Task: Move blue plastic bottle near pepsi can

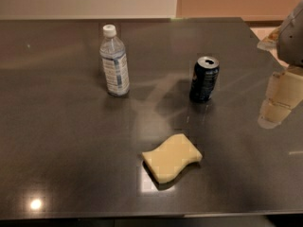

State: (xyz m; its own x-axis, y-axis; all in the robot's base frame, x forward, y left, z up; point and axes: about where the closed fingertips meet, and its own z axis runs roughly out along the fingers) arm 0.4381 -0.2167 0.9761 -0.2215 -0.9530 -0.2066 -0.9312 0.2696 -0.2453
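Observation:
The blue plastic bottle (114, 62) stands upright on the dark table (61, 141), left of centre toward the back. It is clear with a white cap and a blue-and-white label. The pepsi can (204, 79), dark navy with a silver top, stands upright to the right of the bottle with a wide gap between them. My gripper (278, 103) is at the right edge of the view, pale and blocky, above the table to the right of the can. It holds nothing that I can see.
A pale yellow wavy sponge (171, 157) lies flat in front of the can, near the middle front of the table. The table's far edge meets a light wall. Its front edge runs along the bottom of the view.

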